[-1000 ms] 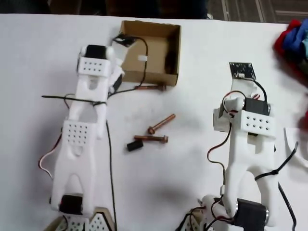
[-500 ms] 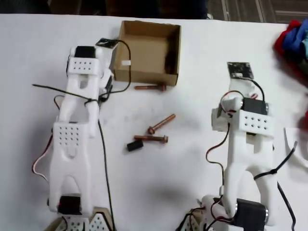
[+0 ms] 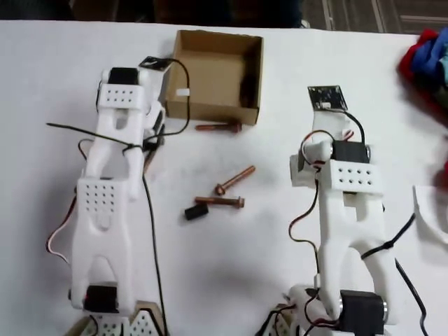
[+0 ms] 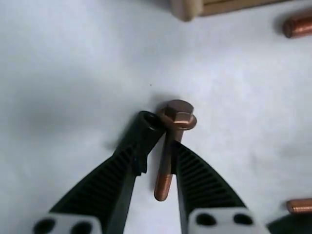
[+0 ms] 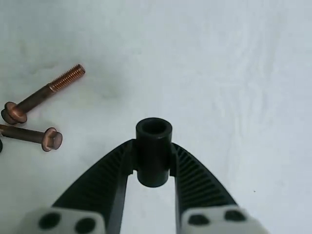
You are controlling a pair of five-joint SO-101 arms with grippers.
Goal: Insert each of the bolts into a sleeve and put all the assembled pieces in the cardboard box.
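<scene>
Mid-bench, a stubby black loose sleeve [image 3: 196, 211] lies just beside two copper flange-head bolts [image 3: 219, 201]. Left jaws sit open over another bolt's shank; right jaws hug a hollow black sleeve [image 5: 153, 151]. Far edge: open cardboard box [image 3: 217, 70], maybe something dark inside. White bench [image 3: 70, 56].

Left arm [image 3: 105, 231] & right arm [image 3: 350, 231]: white plastic w/ hole-grid plates [image 3: 101, 199], blk servos [image 3: 362, 308], red/blk cables [image 3: 155, 245]; jaws blk, ribbed.

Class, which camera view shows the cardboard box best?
The high view: the whole cardboard box shows from above, with its open top and all four walls. The left wrist view catches just one corner of it. The right wrist view looks at the table and loose bolts instead.
</scene>
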